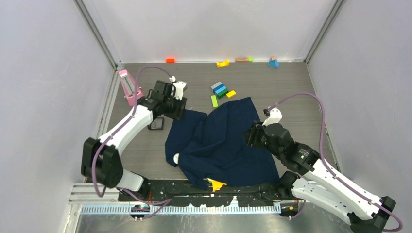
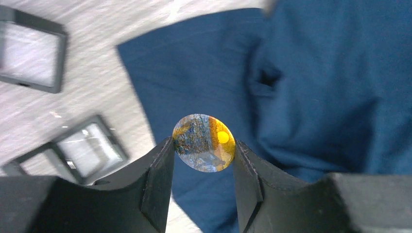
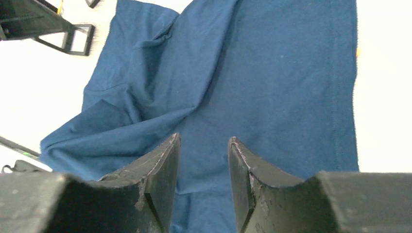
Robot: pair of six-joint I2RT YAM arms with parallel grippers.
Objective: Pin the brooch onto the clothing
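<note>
The brooch (image 2: 204, 142), a small round badge with an orange-gold and blue face, sits pinched at its edges between my left gripper's (image 2: 203, 144) fingertips. That left gripper (image 1: 174, 109) hangs over the far left corner of the clothing (image 1: 223, 141), a crumpled dark navy T-shirt (image 2: 316, 73) on the table. My right gripper (image 1: 250, 136) is over the shirt's right side. In its wrist view the right gripper (image 3: 204, 139) stands open, with only navy fabric (image 3: 272, 73) showing between the fingers.
Black square frames (image 2: 29, 53) (image 2: 87, 148) lie on the table left of the shirt. Coloured blocks (image 1: 221, 90) sit beyond it, more along the back wall. A yellow wedge (image 1: 216, 184) lies at the shirt's near edge. A pink holder (image 1: 128, 87) stands far left.
</note>
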